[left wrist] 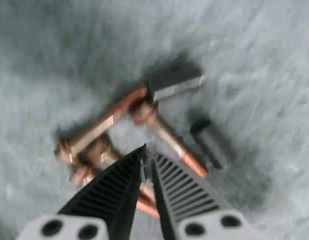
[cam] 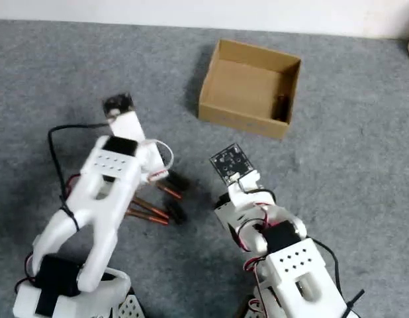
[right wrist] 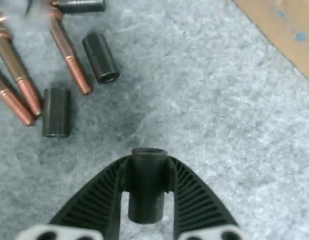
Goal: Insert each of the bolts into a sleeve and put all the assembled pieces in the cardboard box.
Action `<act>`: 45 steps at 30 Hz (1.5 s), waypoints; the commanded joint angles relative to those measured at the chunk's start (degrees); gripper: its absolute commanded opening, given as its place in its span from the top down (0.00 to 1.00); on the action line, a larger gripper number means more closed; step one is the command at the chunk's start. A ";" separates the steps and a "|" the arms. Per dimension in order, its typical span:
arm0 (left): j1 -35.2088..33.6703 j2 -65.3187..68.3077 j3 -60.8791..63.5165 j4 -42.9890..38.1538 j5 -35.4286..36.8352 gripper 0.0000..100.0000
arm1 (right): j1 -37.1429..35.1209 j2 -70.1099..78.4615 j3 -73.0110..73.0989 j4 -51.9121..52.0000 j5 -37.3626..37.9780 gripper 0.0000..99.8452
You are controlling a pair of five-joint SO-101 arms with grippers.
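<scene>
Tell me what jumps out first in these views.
The right hand is shut on a dark sleeve. The left hand, shut, hangs over a tangle of copper bolts. The cardboard box farther back holds one dark piece against its wall.

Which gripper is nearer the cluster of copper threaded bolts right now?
Left. The left gripper hangs directly over the copper threaded bolts, its tips almost at them. The right gripper is off to one side of them, clamped on a dark cylindrical sleeve.
</scene>
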 commanded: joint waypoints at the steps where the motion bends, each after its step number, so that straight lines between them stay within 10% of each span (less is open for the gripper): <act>1: 1.54 0.31 1.71 0.53 9.58 0.97 | 0.66 -1.10 0.04 0.04 0.09 1.00; 23: 1.80 0.75 8.92 -13.19 10.46 0.83 | 0.57 -1.10 4.18 -4.97 0.35 1.00; 45: 1.45 15.43 0.40 -8.35 12.40 0.83 | 0.57 -1.10 4.35 -4.97 0.18 1.00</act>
